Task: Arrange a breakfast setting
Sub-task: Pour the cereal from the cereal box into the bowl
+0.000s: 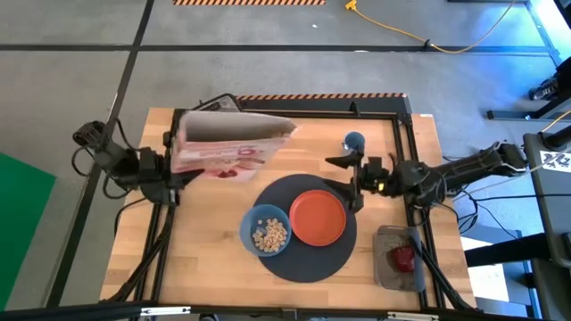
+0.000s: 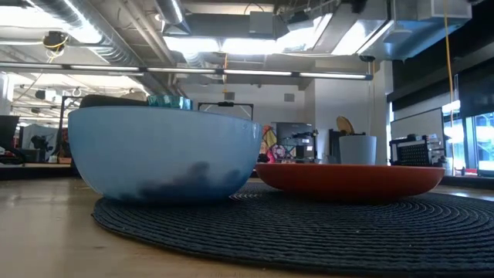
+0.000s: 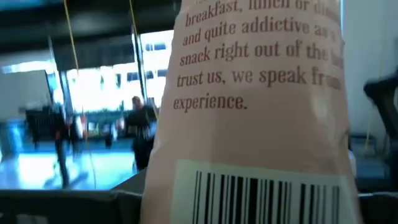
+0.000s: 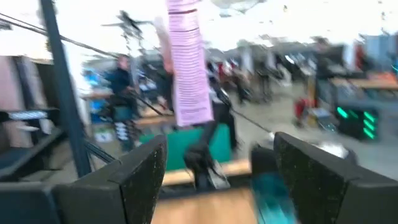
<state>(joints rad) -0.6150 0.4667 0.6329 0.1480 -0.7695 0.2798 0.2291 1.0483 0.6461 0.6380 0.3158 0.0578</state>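
High view shows the large round dark-grey mat (image 1: 308, 259) near the tabletop's front edge, carrying a blue bowl (image 1: 265, 229) with pale cereal pieces and, touching beside it, an orange plate (image 1: 317, 217) that lies bare. A teal glass (image 1: 354, 141) stands toward the back edge. A small red apple (image 1: 404, 258) sits on a grey tray (image 1: 385, 267) at the front right corner. The left gripper (image 1: 178, 160) is clamped on a pink cereal bag (image 1: 227, 143), lifted and held upright over the back left part; its fingers are hidden by the bag. The right gripper (image 1: 346, 183) hovers at the mat's back rim, fingers (image 4: 144, 171) spread apart around nothing. Toast and spoon cannot be made out
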